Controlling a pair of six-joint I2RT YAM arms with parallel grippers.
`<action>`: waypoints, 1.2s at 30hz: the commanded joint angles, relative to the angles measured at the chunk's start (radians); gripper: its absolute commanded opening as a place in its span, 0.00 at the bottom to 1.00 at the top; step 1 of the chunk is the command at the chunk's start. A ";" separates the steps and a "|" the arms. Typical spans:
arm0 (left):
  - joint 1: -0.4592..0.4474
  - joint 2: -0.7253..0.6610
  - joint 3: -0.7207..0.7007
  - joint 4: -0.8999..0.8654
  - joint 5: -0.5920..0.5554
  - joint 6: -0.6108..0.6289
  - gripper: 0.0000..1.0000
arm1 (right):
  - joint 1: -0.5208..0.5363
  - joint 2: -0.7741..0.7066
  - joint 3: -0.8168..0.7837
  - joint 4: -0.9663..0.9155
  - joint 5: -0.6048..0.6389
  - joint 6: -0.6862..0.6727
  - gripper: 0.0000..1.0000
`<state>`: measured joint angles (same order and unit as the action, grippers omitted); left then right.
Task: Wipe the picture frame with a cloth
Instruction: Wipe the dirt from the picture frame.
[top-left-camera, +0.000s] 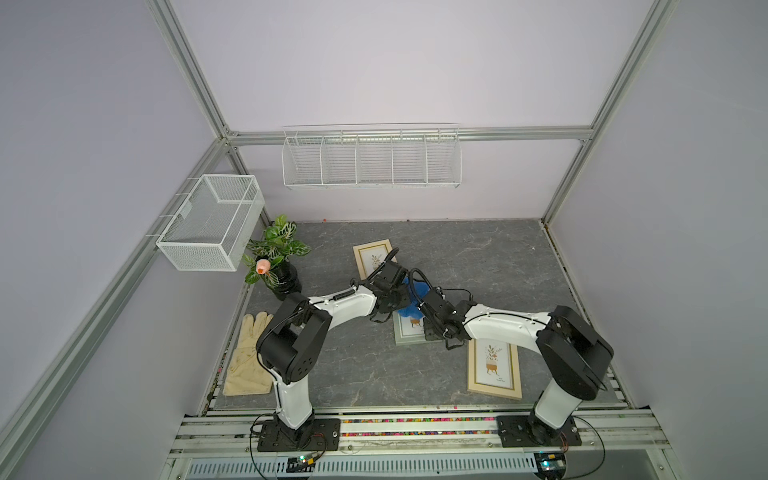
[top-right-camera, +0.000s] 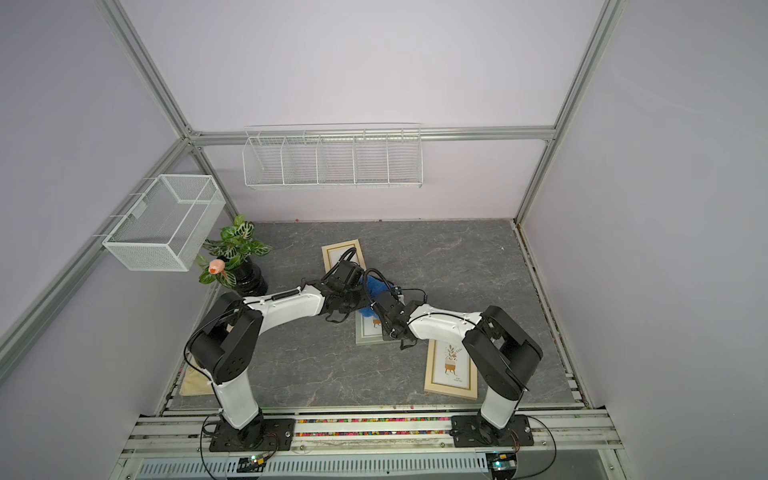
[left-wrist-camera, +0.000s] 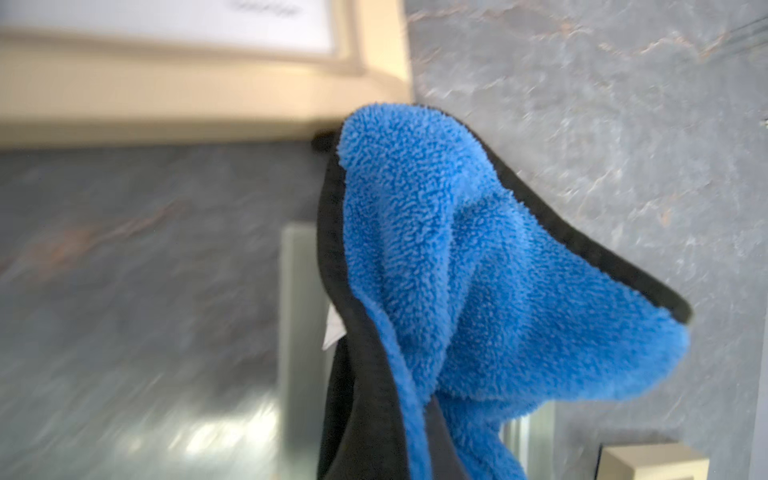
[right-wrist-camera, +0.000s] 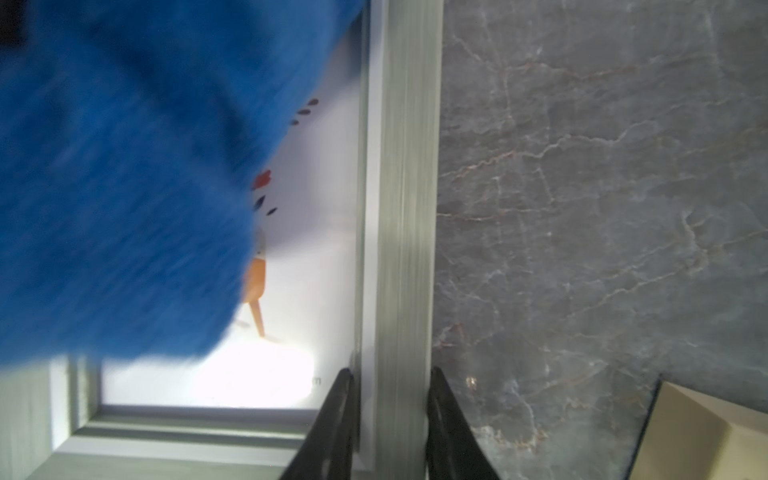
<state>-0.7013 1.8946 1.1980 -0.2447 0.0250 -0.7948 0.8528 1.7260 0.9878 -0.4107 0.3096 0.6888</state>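
Tabletop (top-left-camera: 478, 257) at centre carries the work; five-bay wire rack (top-left-camera: 372, 160) on the far wall and mesh basket (top-left-camera: 199, 249) on the left wall both look empty. Wiping step in hand, by my reading. The grey picture frame (top-left-camera: 411, 340) lies flat mid-tabletop, its right rail pinched by the narrowly parted right tool (right-wrist-camera: 392, 424). The cloth (left-wrist-camera: 478, 270), bunched over its far half, hangs from the fully closed left tool (top-left-camera: 397, 301). Next move calls for drawing the cloth toward the near rail, with the frame pinned.
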 joint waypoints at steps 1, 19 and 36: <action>-0.005 0.075 0.093 -0.011 0.022 0.016 0.00 | 0.005 0.004 -0.029 -0.065 0.027 -0.004 0.17; -0.018 0.066 0.141 -0.154 -0.126 0.024 0.00 | 0.006 -0.003 -0.033 -0.074 0.045 -0.002 0.17; 0.043 -0.026 0.047 -0.242 -0.176 0.054 0.00 | 0.007 0.007 -0.026 -0.075 0.049 -0.003 0.17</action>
<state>-0.6590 1.9068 1.2835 -0.4175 -0.0917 -0.7647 0.8536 1.7226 0.9806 -0.4023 0.3161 0.7025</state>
